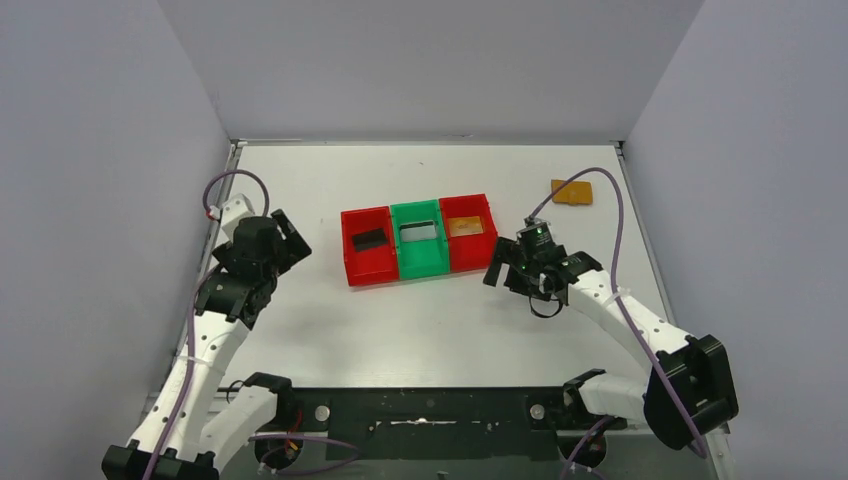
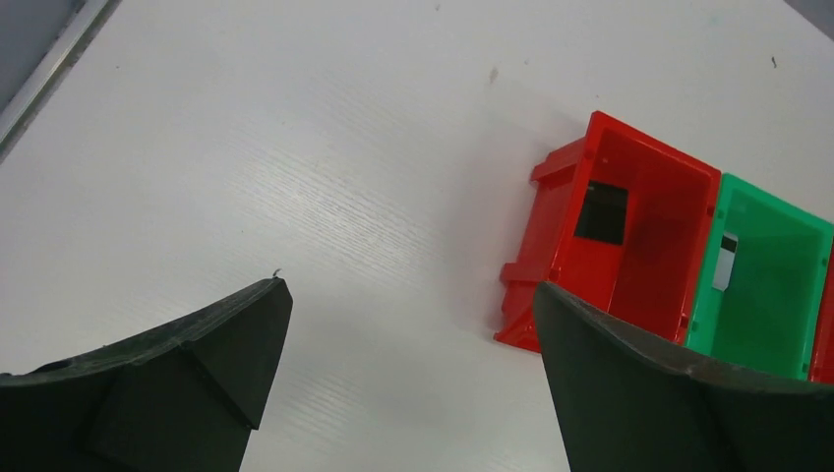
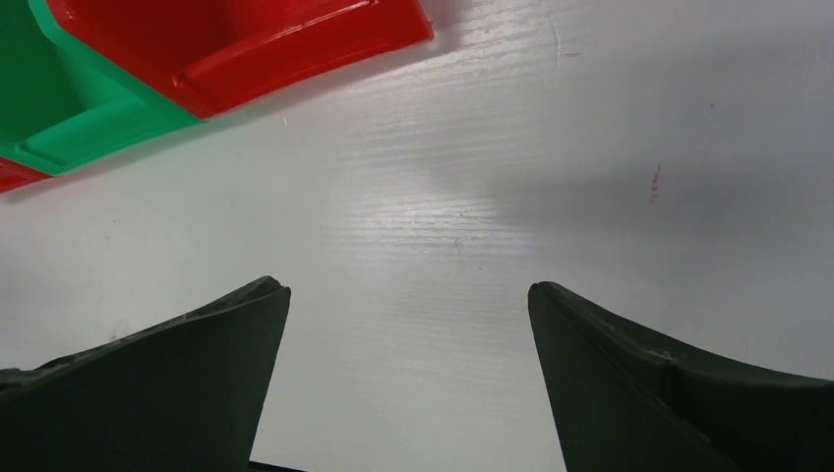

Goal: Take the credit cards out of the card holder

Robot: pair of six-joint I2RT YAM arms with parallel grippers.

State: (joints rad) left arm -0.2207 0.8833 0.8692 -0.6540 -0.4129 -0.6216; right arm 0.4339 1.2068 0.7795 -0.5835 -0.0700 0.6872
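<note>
Overhead view of a white table (image 1: 420,330). Three open bins sit in a row at its middle, walls touching: a left red bin (image 1: 365,272), a green bin (image 1: 420,268) and a right red bin (image 1: 470,262). Each holds one card lying flat: a dark card (image 1: 369,238), a pale card (image 1: 419,231) and a tan card (image 1: 464,227).

The card holder (image 1: 572,192), a small flat orange-tan piece, lies on the table at about 2 o'clock from the bins. It is well apart from them, near the far right corner.

The left gripper (image 1: 290,240) hovers at 9 o'clock from the bins, its fingers spread wide over bare table. The right gripper (image 1: 512,272) hovers at 4 o'clock from the bins, near the right red bin, its fingers also wide apart and holding nothing. Both are well apart from the card holder.
</note>
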